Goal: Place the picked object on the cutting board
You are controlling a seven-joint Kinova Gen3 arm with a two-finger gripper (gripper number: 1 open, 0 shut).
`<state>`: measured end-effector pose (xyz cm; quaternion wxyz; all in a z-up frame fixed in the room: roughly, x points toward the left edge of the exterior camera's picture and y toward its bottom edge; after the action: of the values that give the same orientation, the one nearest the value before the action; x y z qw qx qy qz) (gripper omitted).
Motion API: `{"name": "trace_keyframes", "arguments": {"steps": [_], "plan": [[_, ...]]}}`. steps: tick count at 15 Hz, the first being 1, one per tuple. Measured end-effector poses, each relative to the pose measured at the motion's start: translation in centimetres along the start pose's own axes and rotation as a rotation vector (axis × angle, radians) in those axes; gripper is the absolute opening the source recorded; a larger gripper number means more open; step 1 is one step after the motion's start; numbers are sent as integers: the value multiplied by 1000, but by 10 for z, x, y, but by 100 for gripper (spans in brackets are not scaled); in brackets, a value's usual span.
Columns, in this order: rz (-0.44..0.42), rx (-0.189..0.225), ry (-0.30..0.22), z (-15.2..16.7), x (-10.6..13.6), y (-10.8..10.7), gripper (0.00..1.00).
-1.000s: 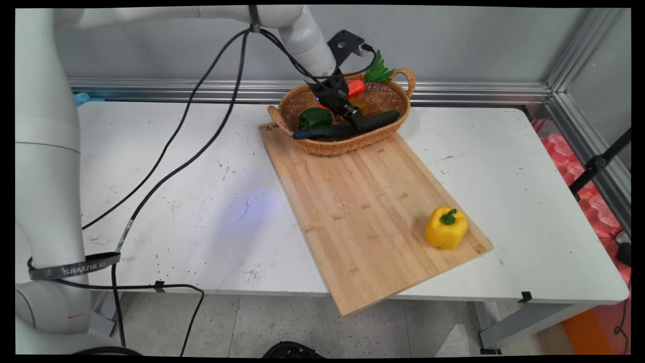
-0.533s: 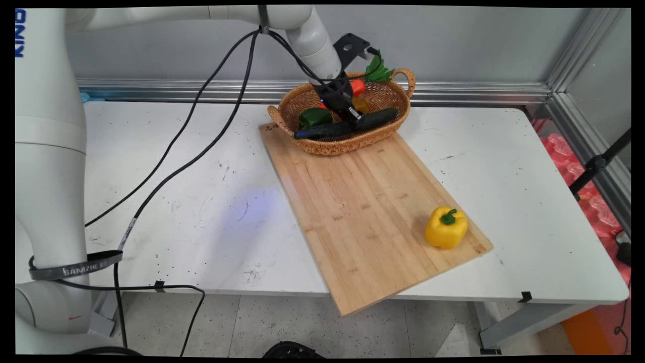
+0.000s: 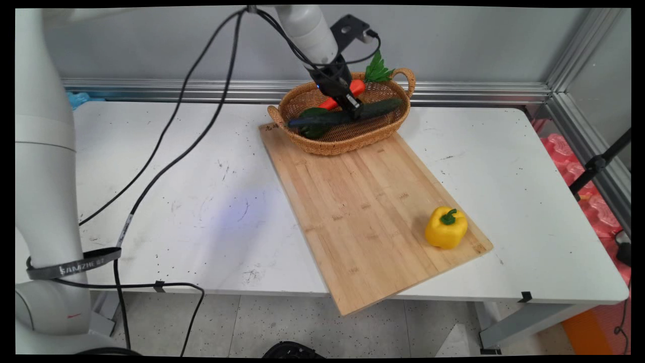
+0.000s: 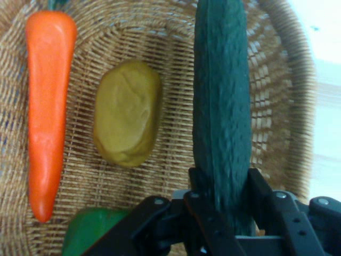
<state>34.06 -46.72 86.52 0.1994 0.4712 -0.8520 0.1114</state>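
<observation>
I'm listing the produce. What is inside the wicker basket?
The wicker basket holds an orange carrot, a brownish potato and a green pepper; the gripper clamps a dark green cucumber above. Anything beneath is hidden.

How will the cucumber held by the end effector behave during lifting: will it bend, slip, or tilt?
The cucumber probably stays stiff: it looks straight in both views. It may tilt, since the end effector clamps it right of its middle. Its bumpy skin should limit slipping.

Carrot point(image 4: 47, 112), potato point(image 4: 128, 113) and green pepper point(image 4: 96, 230) are in the basket point(image 4: 277, 80), left of my cucumber point(image 4: 221, 106) in the hand view.
</observation>
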Motion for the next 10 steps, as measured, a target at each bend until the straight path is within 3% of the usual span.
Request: {"name": "trace_keyframes", "arguments": {"steps": [5, 10], "plan": [[80, -21, 10, -49, -6, 10, 0], [212, -73, 32, -99, -16, 26, 0]]}}
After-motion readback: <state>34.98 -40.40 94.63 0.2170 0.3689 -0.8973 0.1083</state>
